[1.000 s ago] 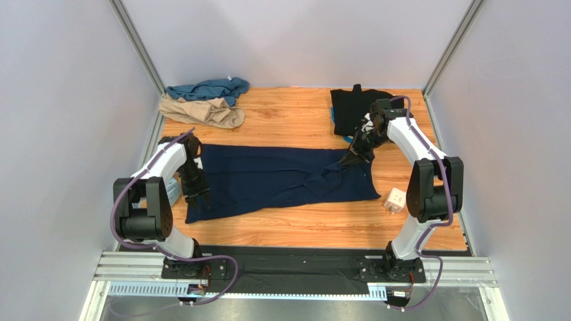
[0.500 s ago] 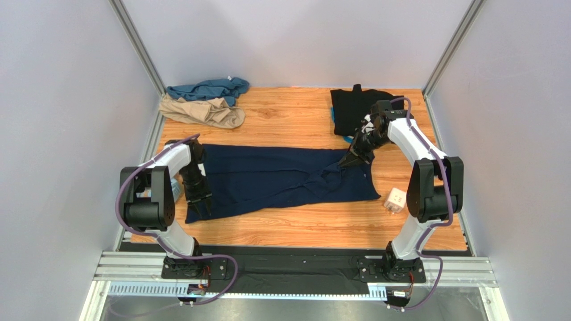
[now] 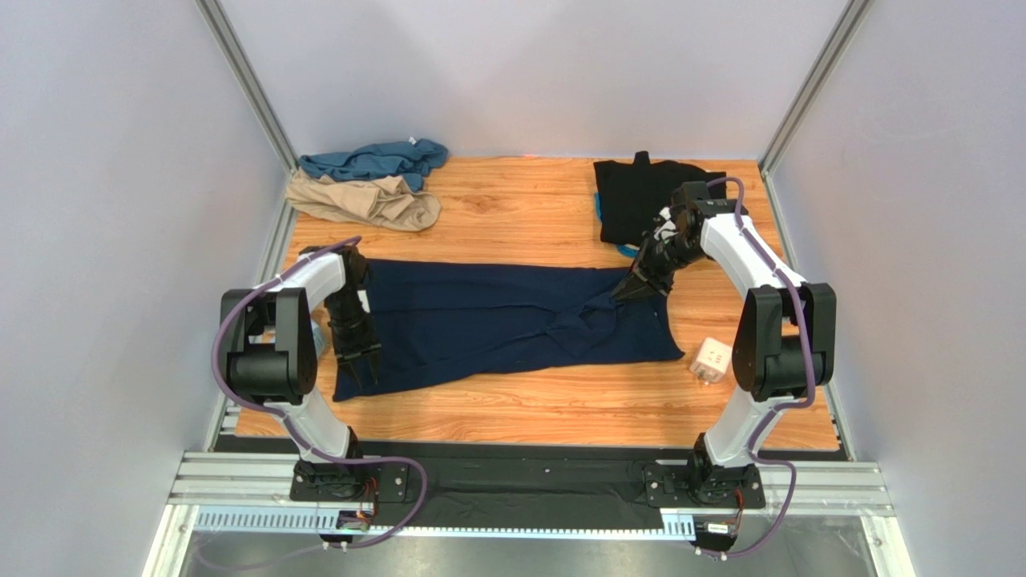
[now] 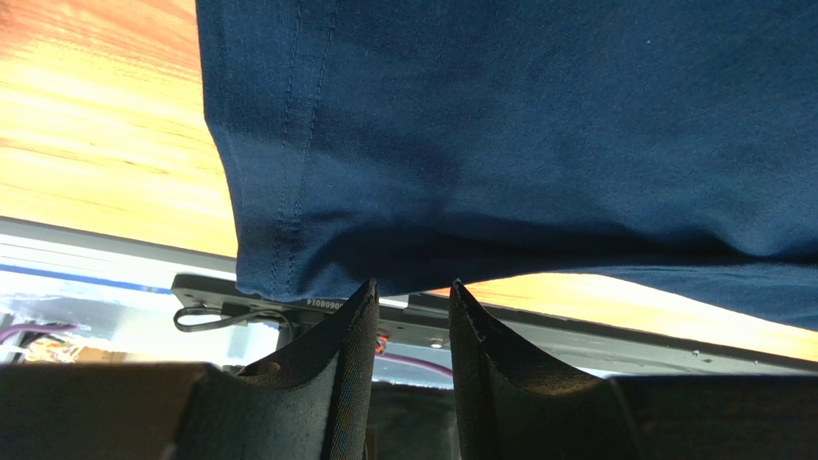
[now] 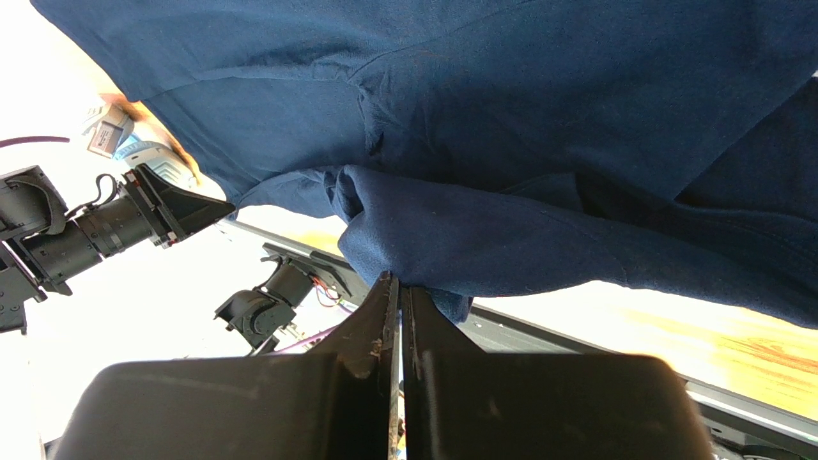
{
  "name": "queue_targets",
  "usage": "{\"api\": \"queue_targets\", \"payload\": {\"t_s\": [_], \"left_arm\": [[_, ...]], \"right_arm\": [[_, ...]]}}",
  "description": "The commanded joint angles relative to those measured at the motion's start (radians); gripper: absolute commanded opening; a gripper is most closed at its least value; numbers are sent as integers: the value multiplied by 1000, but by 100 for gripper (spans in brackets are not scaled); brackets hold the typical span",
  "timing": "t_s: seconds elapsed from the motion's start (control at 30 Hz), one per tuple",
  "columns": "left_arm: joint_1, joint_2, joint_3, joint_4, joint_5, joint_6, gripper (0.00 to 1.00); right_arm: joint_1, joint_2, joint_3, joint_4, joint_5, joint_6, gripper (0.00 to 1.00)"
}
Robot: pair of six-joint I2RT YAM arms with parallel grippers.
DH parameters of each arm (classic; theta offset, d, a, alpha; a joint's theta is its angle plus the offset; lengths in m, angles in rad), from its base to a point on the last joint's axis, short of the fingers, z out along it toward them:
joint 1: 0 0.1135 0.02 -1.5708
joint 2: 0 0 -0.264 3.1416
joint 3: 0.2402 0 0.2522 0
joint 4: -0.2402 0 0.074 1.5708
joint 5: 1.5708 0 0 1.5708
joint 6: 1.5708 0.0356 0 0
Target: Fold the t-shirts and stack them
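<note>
Top view. The navy t-shirt [image 3: 506,325] lies spread across the middle of the surface [image 3: 518,204]. The black t-shirt [image 3: 638,192] sits at 1 o'clock, and the teal t-shirt [image 3: 373,159] and tan t-shirt [image 3: 367,202] are heaped at 11 o'clock.

The right hand [image 3: 629,289] is clamped on a bunched fold at the navy shirt's 3 o'clock end. The left hand [image 3: 359,361] stands at the 9 o'clock hem, its jaws moderately apart and gripping nothing.

Likely risks: the thin pinch may slip under tension. With the hem unheld, a one-sided pull could drag or wrinkle the whole shirt instead of folding it.
</note>
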Motion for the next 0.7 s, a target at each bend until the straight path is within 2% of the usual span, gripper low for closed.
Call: {"api": "queue_targets", "payload": {"t_s": [0.0,0.47,0.57,0.67], "left_arm": [[-5,6,23,0,-6,1,40],[-15,52,26,9,14,17,37],[-15,60,26,12,16,17,33],[-15,66,25,17,20,15,20]], "right_arm": [[-5,-46,2,18,-22,-6,0],[-10,-43,-7,22,-25,-2,0],[-10,-43,-7,27,-28,3,0],[-13,-42,-6,28,-29,6,0]]}}
